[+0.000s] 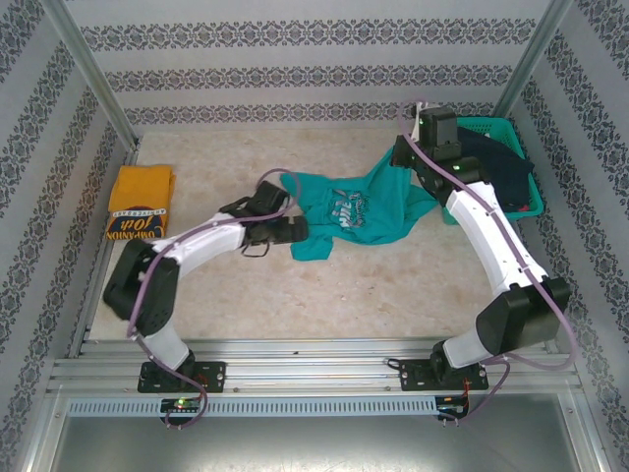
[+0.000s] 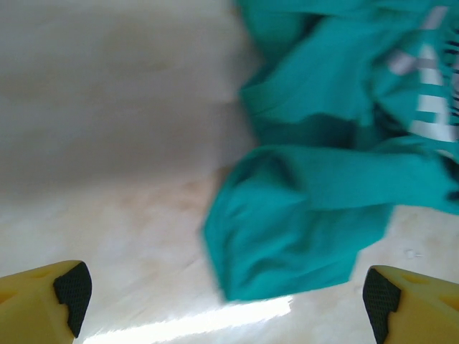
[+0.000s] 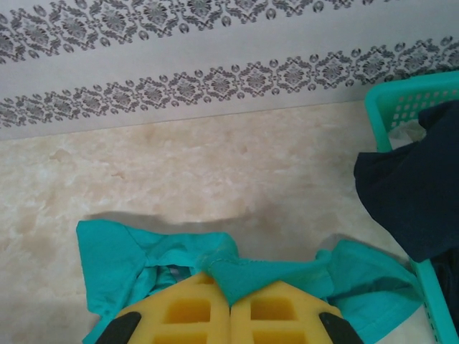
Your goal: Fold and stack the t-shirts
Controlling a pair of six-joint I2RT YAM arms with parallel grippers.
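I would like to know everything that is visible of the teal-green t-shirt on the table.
The teal-green t-shirt is soft cloth with white lettering. It lies crumpled and unfolded on the table, near the middle. The right gripper is shut on a fold of its far right part. The left gripper, open, hovers at its near left corner; contact there cannot be told.

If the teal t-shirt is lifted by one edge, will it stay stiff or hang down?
Probably floppy: the teal t-shirt lies crumpled in soft folds. Lifted from where the right gripper pinches its edge, it would likely hang and drag. A push would probably bunch it rather than slide it, since the cloth folds over itself.
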